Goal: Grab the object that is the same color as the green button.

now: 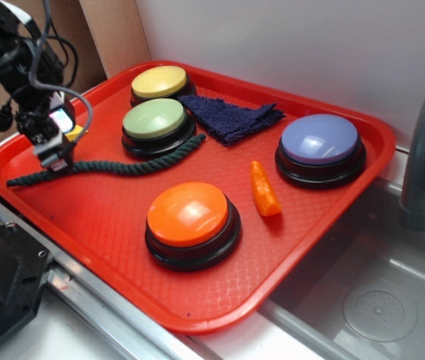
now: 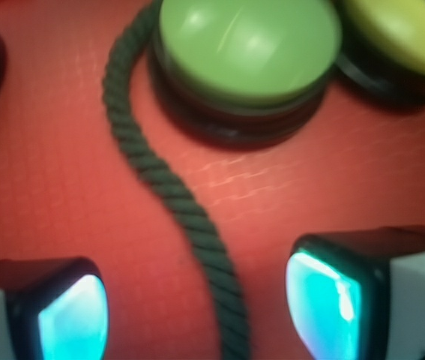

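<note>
At the left edge of the red plastic tray (image 1: pixel 324 247), the black robot gripper (image 1: pixel 56 154) is seen poised over the long, dark green twisted rope (image 1: pixel 115 166); from the wrist view its two fingers (image 2: pixel 70 311) are spread apart, with the rope (image 2: pixel 190 217) running between them, apparently untouched, though the blur makes contact hard to judge. The rope is laid in a wavy line curving around the front of the round button with the pale green dome (image 1: pixel 154 120) on a black base. Behind it a yellow-topped button (image 1: pixel 160 81) is placed. Further right are found a dark blue cloth (image 1: pixel 231 116), an orange-topped button (image 1: pixel 190 217), a small orange wedge (image 1: pixel 264 189) and a lavender-topped button (image 1: pixel 321 142).
</note>
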Tool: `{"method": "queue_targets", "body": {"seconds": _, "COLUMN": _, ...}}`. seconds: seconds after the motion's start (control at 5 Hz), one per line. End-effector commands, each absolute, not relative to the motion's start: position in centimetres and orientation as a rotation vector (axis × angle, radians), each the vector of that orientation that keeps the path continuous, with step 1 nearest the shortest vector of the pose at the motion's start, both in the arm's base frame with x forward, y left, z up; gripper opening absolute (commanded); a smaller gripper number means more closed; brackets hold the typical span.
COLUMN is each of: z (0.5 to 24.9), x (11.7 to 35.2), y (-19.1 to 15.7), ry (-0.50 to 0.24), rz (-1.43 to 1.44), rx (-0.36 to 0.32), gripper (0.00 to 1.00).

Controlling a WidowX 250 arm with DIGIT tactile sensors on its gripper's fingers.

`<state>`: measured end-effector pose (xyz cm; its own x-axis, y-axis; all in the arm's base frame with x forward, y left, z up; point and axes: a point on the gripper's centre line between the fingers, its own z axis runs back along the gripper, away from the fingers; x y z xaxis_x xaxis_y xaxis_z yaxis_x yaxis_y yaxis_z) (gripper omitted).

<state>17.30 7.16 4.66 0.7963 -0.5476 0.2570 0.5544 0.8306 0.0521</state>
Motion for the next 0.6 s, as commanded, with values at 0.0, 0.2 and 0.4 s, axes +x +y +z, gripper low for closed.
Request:
{"method": "queue_targets", "body": {"seconds": 0.0, "z": 1.97, "x": 18.5, "y": 7.04, "ry": -0.244, "rz": -0.669, "rx": -0.039, "gripper": 1.0}}
{"method": "queue_targets", "body": {"seconds": 0.2, "z": 1.37, "x": 18.75, "y": 7.45, "ry": -0.228, "rz": -0.663, "rx": -0.053, "gripper": 1.0}}
{"method": "queue_targets", "body": {"seconds": 0.4, "z": 1.78, "x": 18.77, "y": 7.41, "ry": -0.201, "rz": -0.702, "rx": -0.024, "gripper": 0.0}}
